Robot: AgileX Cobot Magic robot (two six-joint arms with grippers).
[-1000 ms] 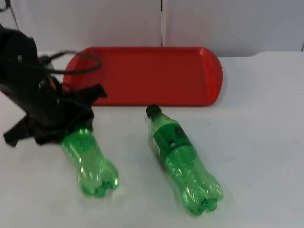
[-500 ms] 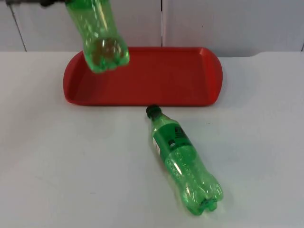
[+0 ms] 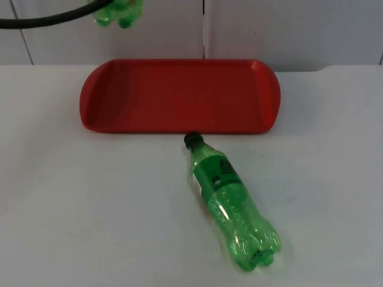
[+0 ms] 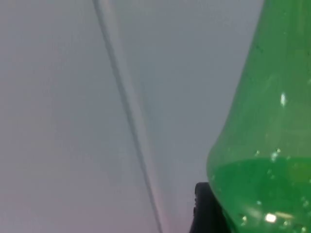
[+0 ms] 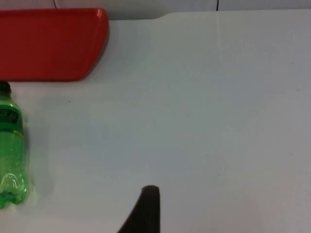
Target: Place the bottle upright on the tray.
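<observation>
1. The table (image 3: 72,209) is white and ends at the grey wall (image 3: 287,30).

2. The tray (image 3: 179,95) is red and lies at the far side of the table, near the wall, with its long side across the view. Nothing stands on it, so in my judgement the placing step is not yet done.

3. One green bottle (image 3: 230,203) lies on its side in front of the tray. Its black cap almost touches the tray's near rim and its base points away from the tray. It has a dark label on the upper body. It is well apart from both grippers.

4. A second green bottle, the lifted bottle (image 3: 118,13), hangs high above the tray's left end — its base is seen at the upper edge of the top view and the rest is cut off there. In the left wrist view its green body (image 4: 265,145) is close to the camera, in front of the wall. I judge it is held high so that it can turn upright and come down onto the tray without hitting the rim.

5. The left gripper (image 4: 206,208) carries this bottle, one black fingertip pressed against its body. I read it as clamped on it, though the other fingertip is hidden.

6. The right gripper (image 5: 146,208) waits over the bare table, right of the lying bottle — whether it is apart or together I cannot tell.
</observation>
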